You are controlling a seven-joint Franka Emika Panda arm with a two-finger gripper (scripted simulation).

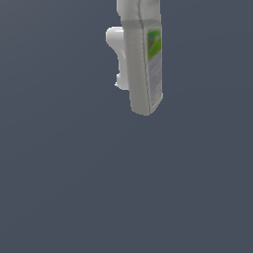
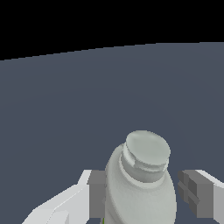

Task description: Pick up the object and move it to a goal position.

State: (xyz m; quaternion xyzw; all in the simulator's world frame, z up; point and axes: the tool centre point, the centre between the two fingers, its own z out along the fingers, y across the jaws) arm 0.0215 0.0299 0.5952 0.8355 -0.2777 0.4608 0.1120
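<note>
Wrist view: the slim pale-grey plastic bottle (image 2: 140, 183) with a round ribbed cap sits low in frame between the white gripper (image 2: 144, 194)'s grey pads (image 2: 97, 192), apparently clamped on its flattened sides. Exterior view, upper centre: it hangs aloft; probably light, rigid, slippery.

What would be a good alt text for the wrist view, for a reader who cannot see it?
A pale-grey bottle with a small round cap stands between the two fingers of the white tool, seen from above. Behind it lies a plain dark grey-blue floor.
</note>
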